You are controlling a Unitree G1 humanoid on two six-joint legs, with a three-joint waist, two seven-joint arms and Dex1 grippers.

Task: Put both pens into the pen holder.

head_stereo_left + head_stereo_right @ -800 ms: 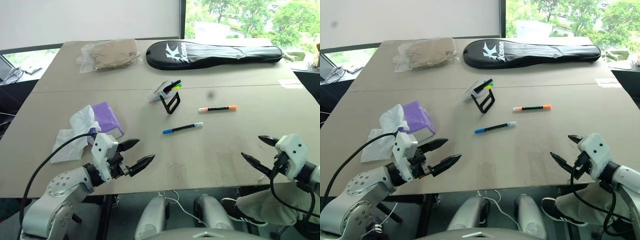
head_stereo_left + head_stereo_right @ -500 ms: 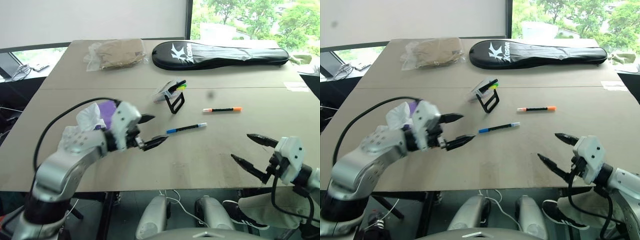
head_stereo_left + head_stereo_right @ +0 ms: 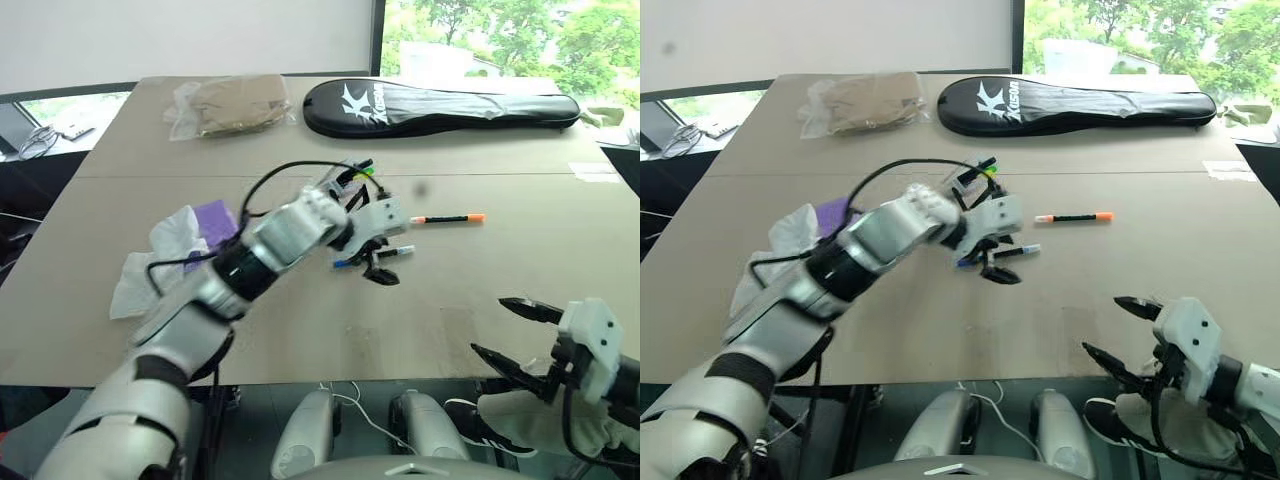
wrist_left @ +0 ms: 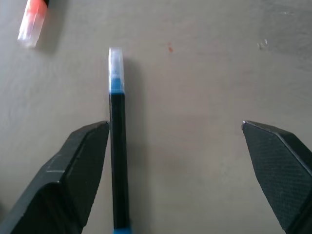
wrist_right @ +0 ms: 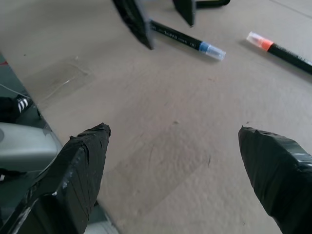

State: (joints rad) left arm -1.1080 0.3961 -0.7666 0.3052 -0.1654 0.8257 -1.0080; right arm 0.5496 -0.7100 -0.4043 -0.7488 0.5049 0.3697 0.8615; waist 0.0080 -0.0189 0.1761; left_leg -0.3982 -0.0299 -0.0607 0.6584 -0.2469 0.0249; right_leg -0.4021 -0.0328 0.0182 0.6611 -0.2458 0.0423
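The blue pen (image 4: 117,146) lies flat on the table, its light blue cap (image 3: 401,250) pointing right. My left gripper (image 3: 378,262) reaches down over it, open, with the pen lying between the fingers and close to one fingertip (image 4: 83,161). To the right lies the black pen with orange ends (image 3: 447,217), untouched. The pen holder (image 3: 340,178), a clear cup with green and yellow markers in it, stands just behind my left hand, which hides its stand. My right gripper (image 3: 492,327) hangs open at the table's front right edge, with nothing between its fingers.
A purple tissue pack (image 3: 215,218) and loose white tissue (image 3: 160,255) lie at the left. A black racket bag (image 3: 440,105) and a plastic bag with brown contents (image 3: 235,103) lie along the far side. Bare tabletop (image 5: 165,97) separates my right gripper from the pens.
My left arm has swung from the table's front left forward and to the right, ending over the blue pen. The right gripper has shifted slightly at the front edge, still open.
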